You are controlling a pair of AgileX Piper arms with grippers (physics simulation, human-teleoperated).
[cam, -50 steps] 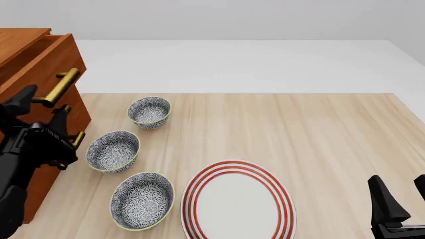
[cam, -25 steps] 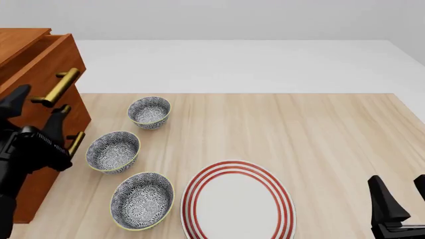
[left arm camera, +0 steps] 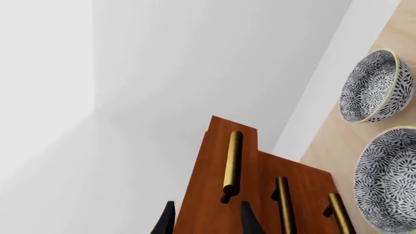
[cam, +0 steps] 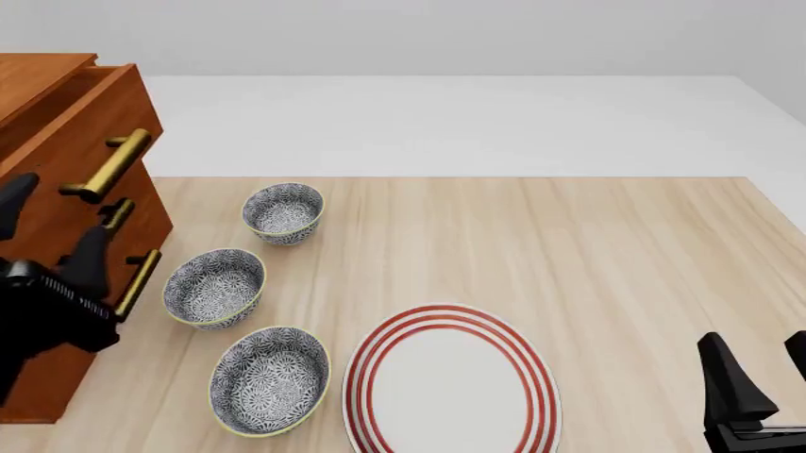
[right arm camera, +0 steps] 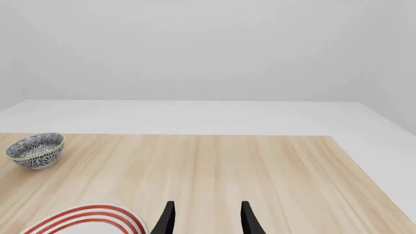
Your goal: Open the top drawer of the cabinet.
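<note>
The cabinet (cam: 36,77) stands at the table's far left, reddish-brown wood. Its top drawer (cam: 91,115) juts out past the two lower drawer fronts, and its brass bar handle (cam: 111,163) is free. My left gripper (cam: 53,229) hangs open in front of the lower drawers, below the handle and clear of it. In the left wrist view the top drawer (left arm camera: 206,165) and handle (left arm camera: 232,161) lie ahead of the left gripper (left arm camera: 206,222). My right gripper (cam: 764,373) rests open at the near right corner and holds nothing; the right wrist view shows the right gripper (right arm camera: 205,220) over bare table.
Three patterned bowls (cam: 283,212) (cam: 215,286) (cam: 270,378) line up just right of the cabinet. A red-ringed white plate (cam: 451,382) lies at the near middle. The two lower drawers carry like brass handles (cam: 136,273).
My left gripper has drawn back from the top drawer's handle, down and toward the near left. The drawer, bowls and right arm have not moved.
</note>
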